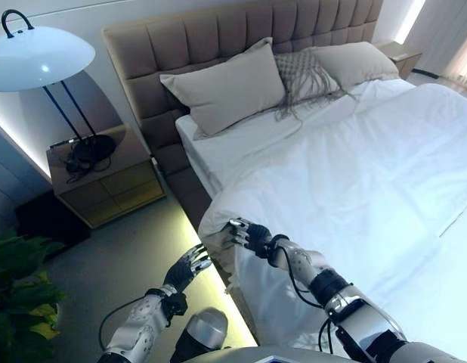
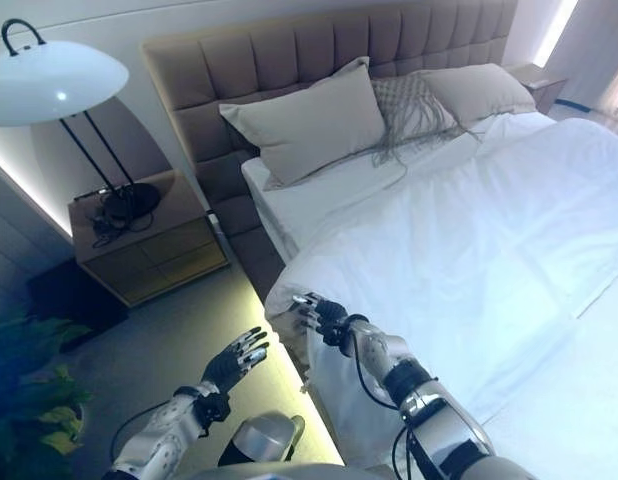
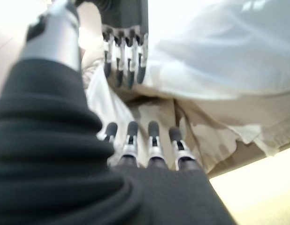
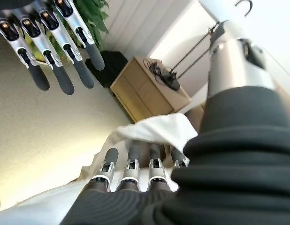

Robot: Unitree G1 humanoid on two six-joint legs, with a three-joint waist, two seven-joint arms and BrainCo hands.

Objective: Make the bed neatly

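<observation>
Left eye view: three pillows (image 1: 226,89) (one fringed), right hand (image 1: 248,235) fingers straight on duvet (image 1: 354,189), left hand (image 1: 187,266) spread.

Free room beside the bed corner, clutter toward the headboard

The left robot hand (image 1: 190,265) hangs over bare floor (image 1: 120,249) at 7 o'clock, fingers straight, with room around it. At 9 to 10 o'clock the nightstand (image 1: 105,181) and lamp (image 1: 41,57) block the way; a plant (image 1: 18,295) crowds 8 o'clock. The right robot hand (image 1: 248,234) is at the duvet (image 1: 347,181) corner; from 12 to 3 o'clock the duvet lies wide and unobstructed, until the pillows (image 1: 226,87) at 12.
</observation>
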